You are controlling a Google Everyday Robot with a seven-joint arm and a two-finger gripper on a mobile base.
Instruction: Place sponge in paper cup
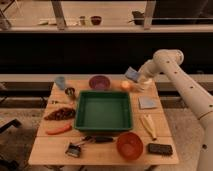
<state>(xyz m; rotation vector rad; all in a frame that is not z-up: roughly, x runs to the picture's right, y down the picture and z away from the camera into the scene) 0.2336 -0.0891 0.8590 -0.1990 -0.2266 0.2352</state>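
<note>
The sponge (132, 74) is a small light-blue block at the tip of my gripper (136, 78), held tilted just above the table's back edge, behind the orange fruit (125, 86). The gripper is shut on the sponge, and the white arm reaches in from the right. The paper cup (60, 81), pale blue, stands upright at the table's far left corner, well away from the gripper.
A green bin (104, 110) fills the table's middle. A purple bowl (99, 81) stands behind it and a small metal cup (70, 92) sits near the paper cup. A flat grey-blue square (147, 102), a banana (148, 125), a red bowl (130, 145) and a black block (159, 148) lie on the right.
</note>
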